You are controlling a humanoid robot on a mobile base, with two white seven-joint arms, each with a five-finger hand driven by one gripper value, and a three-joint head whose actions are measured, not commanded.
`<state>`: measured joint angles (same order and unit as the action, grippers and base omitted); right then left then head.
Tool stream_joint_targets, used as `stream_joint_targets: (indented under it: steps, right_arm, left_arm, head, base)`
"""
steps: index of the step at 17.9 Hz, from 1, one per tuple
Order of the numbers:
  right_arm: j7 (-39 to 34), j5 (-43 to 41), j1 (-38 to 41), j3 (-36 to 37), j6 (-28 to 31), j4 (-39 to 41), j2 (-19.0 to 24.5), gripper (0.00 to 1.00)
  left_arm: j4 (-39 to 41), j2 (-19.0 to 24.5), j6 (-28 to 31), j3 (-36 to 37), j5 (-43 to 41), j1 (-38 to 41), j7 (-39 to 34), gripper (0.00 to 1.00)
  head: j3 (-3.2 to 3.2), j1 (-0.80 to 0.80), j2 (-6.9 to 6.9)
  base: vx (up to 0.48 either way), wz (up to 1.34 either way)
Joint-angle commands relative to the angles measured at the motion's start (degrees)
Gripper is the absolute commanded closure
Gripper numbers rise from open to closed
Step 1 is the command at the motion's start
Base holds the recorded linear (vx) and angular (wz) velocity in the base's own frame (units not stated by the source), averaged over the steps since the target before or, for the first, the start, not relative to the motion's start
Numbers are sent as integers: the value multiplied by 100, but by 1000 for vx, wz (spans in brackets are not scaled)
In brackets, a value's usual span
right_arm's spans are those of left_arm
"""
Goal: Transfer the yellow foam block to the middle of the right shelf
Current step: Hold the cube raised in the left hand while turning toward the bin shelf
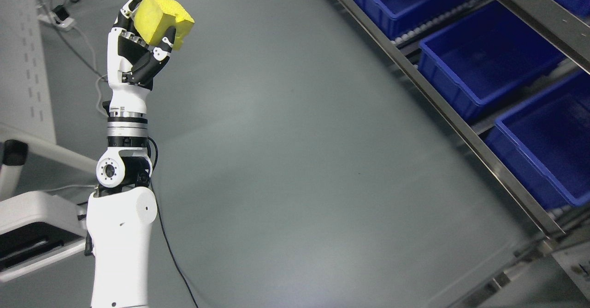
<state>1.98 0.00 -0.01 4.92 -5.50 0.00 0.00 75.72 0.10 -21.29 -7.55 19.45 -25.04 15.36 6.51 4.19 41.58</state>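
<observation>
My left hand [146, 30] is raised at the upper left of the head view, its arm coming up from the bottom left. Its black and white fingers are curled around a yellow foam block [161, 18], held in the air above the grey floor. The shelf [461, 114] runs diagonally along the right side, far to the right of the block. Its tilted level holds several blue bins; the middle one [488, 59] looks empty. My right arm does not show.
A metal rail [433, 96] edges the front of the shelf. A white rack and cables [69, 22] stand at the upper left. A white machine part [32, 216] sits at the lower left. Grey floor [299, 160] lies between hand and shelf.
</observation>
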Motion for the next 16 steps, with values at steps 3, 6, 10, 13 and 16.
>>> stream_joint_targets:
  steps: [3, 6, 10, 13, 16]
  right_arm:
    - [-4, 18, 10, 0, 5, 100, -100, 0]
    - [-4, 18, 10, 0, 5, 100, -100, 0]
    - [-4, 18, 10, 0, 5, 100, -100, 0]
    - [-4, 18, 10, 9, 5, 100, -100, 0]
    - [-4, 18, 10, 0, 5, 100, -100, 0]
  left_arm:
    - [382, 90, 2, -88, 6, 87, -7, 55]
    - [382, 90, 2, -88, 6, 87, -7, 55]
    - [382, 90, 11, -88, 6, 78, -7, 55]
    - [382, 90, 20, -88, -2, 87, -7, 55]
    - [382, 90, 81, -88, -2, 78, -7, 55]
  head:
    - [0, 0, 0]
    - [0, 0, 0]
    - [0, 0, 0]
    - [0, 0, 0]
    - [0, 0, 0]
  base:
    - [174, 690]
    - [194, 364]
    - [237, 135]
    - [306, -30]
    - [359, -105]
